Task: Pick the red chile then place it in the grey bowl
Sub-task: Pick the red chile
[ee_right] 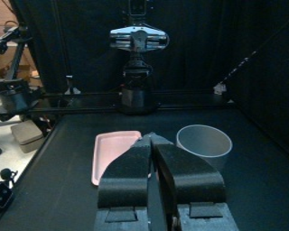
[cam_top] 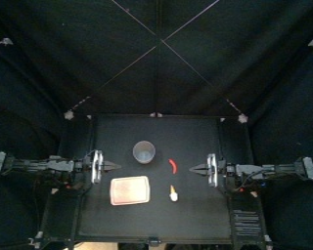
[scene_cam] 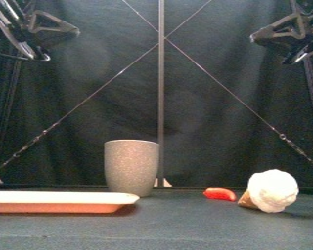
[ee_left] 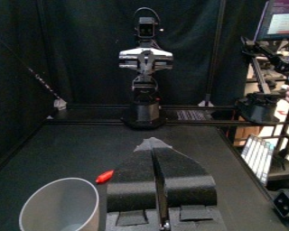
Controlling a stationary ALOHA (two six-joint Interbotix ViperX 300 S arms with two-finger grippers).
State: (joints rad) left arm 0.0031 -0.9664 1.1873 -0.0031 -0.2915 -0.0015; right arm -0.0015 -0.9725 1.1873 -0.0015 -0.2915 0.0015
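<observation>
The red chile (cam_top: 174,165) lies on the table right of centre, between the tall grey speckled cup (cam_top: 145,151) and my right gripper (cam_top: 207,169). In the front view the chile (scene_cam: 219,194) lies low, between the cup (scene_cam: 132,167) and a white toy ice cream cone. My left gripper (ee_left: 155,144) is shut and holds nothing; it hovers at the left side, with the cup (ee_left: 62,206) and chile (ee_left: 106,176) ahead of it. My right gripper (ee_right: 155,137) is shut and empty too, facing the cup (ee_right: 205,142) from the right side.
A flat pink tray (cam_top: 129,190) lies near the front left of centre, also seen in the front view (scene_cam: 62,202) and the right wrist view (ee_right: 113,152). The white toy (cam_top: 174,191) sits just right of the tray, in front of the chile.
</observation>
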